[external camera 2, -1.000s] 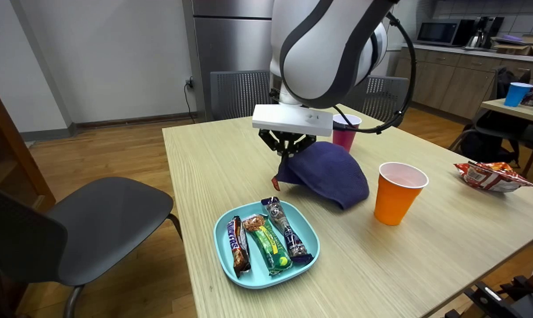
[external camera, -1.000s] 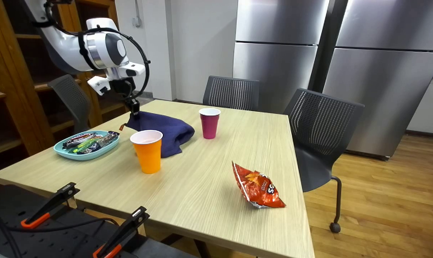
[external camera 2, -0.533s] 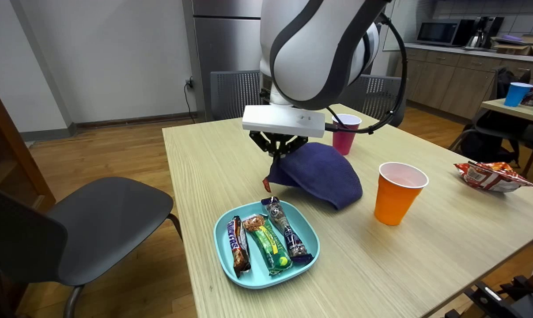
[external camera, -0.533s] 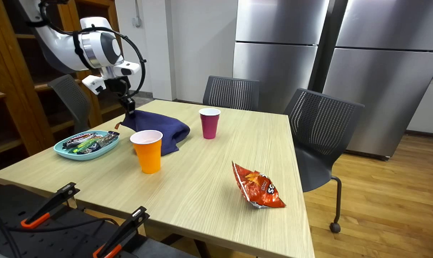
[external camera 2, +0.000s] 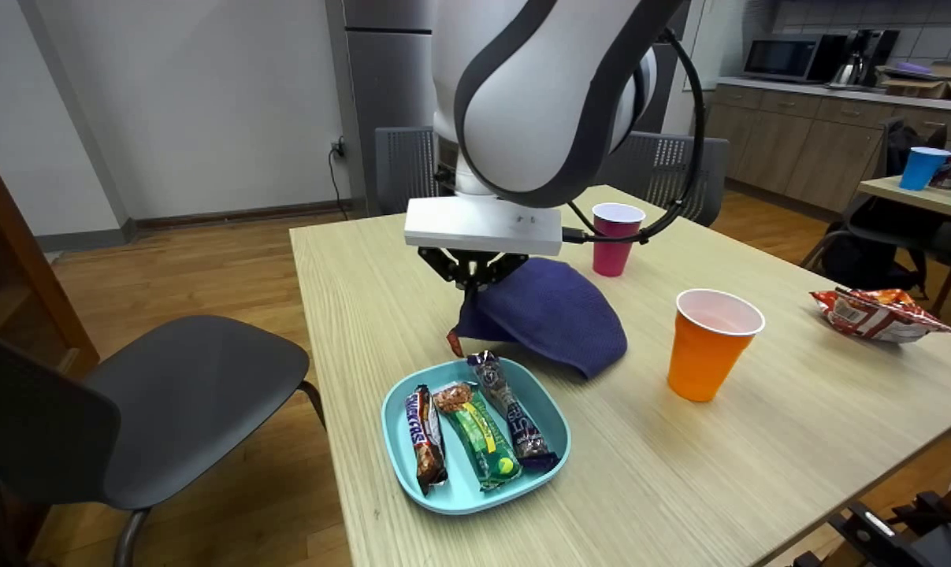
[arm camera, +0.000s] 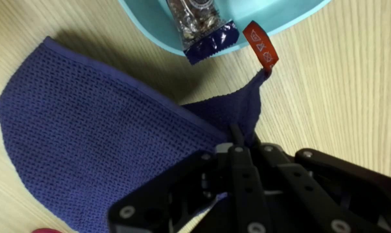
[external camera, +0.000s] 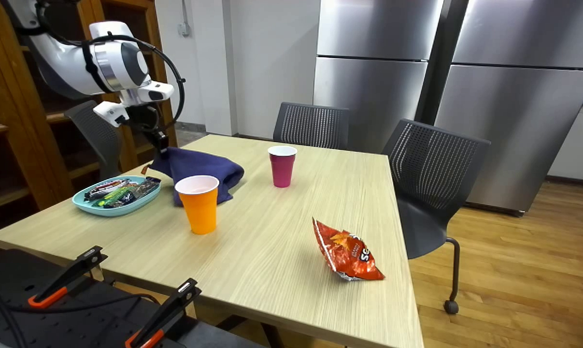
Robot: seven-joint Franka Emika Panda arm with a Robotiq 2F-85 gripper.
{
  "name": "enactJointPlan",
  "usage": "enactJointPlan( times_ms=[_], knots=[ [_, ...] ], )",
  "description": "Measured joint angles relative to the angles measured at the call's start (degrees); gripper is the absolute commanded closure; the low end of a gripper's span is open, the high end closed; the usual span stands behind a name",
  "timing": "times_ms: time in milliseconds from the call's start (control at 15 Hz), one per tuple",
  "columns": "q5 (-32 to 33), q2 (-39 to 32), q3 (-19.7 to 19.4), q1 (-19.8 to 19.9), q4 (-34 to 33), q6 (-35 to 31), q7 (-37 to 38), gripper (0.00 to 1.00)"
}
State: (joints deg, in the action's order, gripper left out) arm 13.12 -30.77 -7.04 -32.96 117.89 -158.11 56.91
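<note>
My gripper is shut on a corner of a dark blue woven cloth; the grip also shows in the wrist view. The held corner is raised, and the rest of the cloth sags onto the table. A small red tag hangs from the corner and overlaps the tray's rim in the wrist view. A light blue tray lies close by, holding a Snickers bar, a green-wrapped bar and a dark blue-wrapped bar. An orange cup partly hides the cloth in an exterior view.
A magenta cup stands upright behind the cloth. A red chip bag lies near a table edge. Dark chairs surround the table. Orange-tipped clamps are at the near side in an exterior view.
The gripper has moved left in both exterior views, dragging the cloth along, so the red tag is now nearer the tray. The cups, tray and chip bag have not moved.
</note>
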Motion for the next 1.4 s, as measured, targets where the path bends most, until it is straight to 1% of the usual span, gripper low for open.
enactJointPlan(
  times_ms=[867, 1400],
  knots=[
    [0.4, 0.2, 1.5, -5.1, -0.3, 0.1, -0.2, 0.99],
    [1.6, 2.0, 1.4, -5.5, -0.2, 0.9, -2.5, 0.99]
  ],
)
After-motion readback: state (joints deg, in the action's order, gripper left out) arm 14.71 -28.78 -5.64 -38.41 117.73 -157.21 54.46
